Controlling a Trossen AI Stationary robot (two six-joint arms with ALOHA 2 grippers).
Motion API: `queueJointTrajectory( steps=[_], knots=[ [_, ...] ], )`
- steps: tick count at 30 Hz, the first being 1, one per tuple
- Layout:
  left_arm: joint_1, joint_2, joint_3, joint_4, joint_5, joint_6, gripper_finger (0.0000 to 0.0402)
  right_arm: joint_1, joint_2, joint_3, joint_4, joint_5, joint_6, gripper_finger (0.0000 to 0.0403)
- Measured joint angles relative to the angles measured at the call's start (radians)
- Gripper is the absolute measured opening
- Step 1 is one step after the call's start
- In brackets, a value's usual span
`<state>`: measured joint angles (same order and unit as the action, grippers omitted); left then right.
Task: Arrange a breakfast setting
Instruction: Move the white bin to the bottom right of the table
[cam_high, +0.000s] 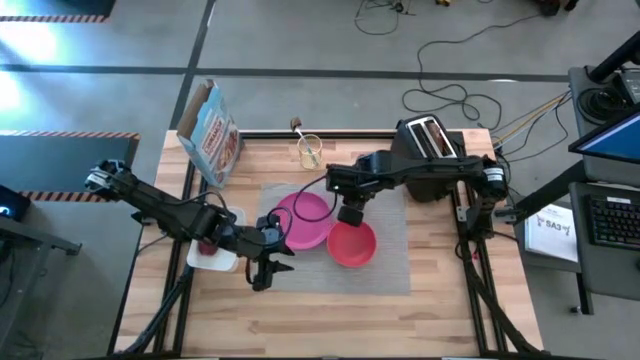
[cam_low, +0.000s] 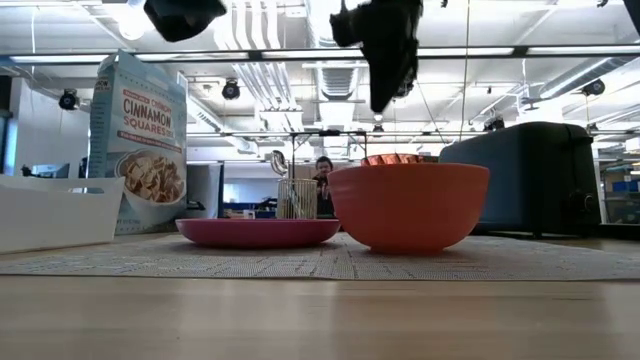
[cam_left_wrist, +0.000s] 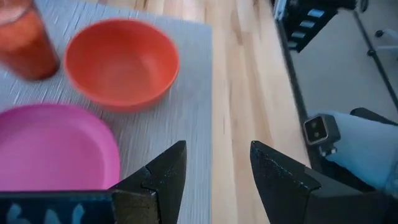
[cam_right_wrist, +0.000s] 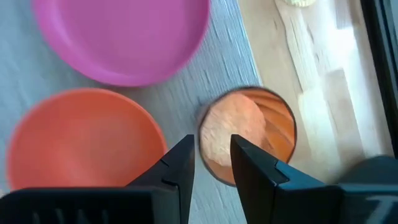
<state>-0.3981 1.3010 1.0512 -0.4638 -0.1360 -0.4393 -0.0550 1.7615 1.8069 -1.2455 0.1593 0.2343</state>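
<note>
The right gripper (cam_right_wrist: 211, 146) is hovering, narrowly parted and empty, over the small orange-tinted cup (cam_right_wrist: 249, 140) at the red-orange bowl's (cam_right_wrist: 81, 137) twelve o'clock, probably light, slick plastic best pinched across its rim, while the left gripper (cam_left_wrist: 217, 155) is moving, partly open.

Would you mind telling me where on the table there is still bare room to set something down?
The near wood strip in front of the placemat is bare, as are the placemat's own near edge and its right side beyond the red-orange bowl. The middle is crowded: pink plate, bowl and orange cup sit close together, under the right gripper. The left gripper hovers at the placemat's near-left corner.
</note>
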Motion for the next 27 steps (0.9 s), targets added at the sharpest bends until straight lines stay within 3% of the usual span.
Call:
queueJointTrajectory(
  steps=[9,14,21,27],
  knots=[
    [0.014,-0.008,0.043,-0.528,0.0,-0.317,0.0162,0.056,0.002,0.093,0.024,0.0,-0.01,0.0095],
    [-0.01,-0.008,0.014,-0.706,0.117,-0.513,0.0162,0.082,0.004,0.092,0.072,-0.002,-0.01,0.0093],
    [-0.062,-0.008,-0.044,-0.736,0.262,-0.665,0.0162,0.104,0.007,0.088,0.076,-0.001,-0.01,0.0094],
    [-0.104,-0.007,-0.144,-0.604,0.307,-0.723,0.0162,0.118,0.007,0.087,0.076,-0.002,-0.007,0.0087]
  ],
)
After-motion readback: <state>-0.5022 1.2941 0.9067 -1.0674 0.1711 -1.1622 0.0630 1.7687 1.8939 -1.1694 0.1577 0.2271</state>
